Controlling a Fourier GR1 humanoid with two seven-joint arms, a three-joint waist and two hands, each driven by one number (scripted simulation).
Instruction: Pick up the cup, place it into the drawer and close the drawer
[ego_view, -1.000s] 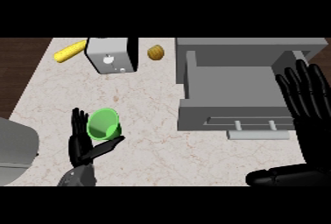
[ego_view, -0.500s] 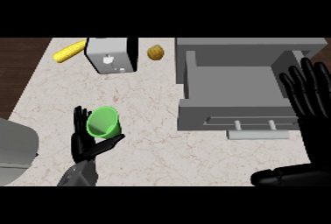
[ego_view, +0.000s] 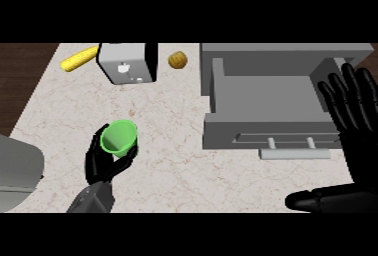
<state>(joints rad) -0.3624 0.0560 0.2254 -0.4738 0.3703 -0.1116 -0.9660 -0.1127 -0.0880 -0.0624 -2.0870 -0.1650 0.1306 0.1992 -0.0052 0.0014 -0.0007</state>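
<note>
A green cup (ego_view: 118, 137) sits in my left hand (ego_view: 105, 162) above the marble counter at the lower left; the fingers and thumb curl round its base, and its open mouth shows. The grey drawer (ego_view: 221, 127) stands pulled open at the right, its inside bare, with a handle (ego_view: 291, 144) on its front. My right hand (ego_view: 353, 102) is open with fingers straight and pointing up, over the drawer's right side.
A toaster (ego_view: 127, 62) stands at the back, with a yellow corn cob (ego_view: 78, 59) to its left and a small brown nut-like item (ego_view: 177, 60) to its right. A grey rounded object (ego_view: 18, 167) sits at the left edge. Dark wood borders the counter's far left.
My left hand has carried the green cup slightly to the right and up. My right hand has shifted a little to the right, still open.
</note>
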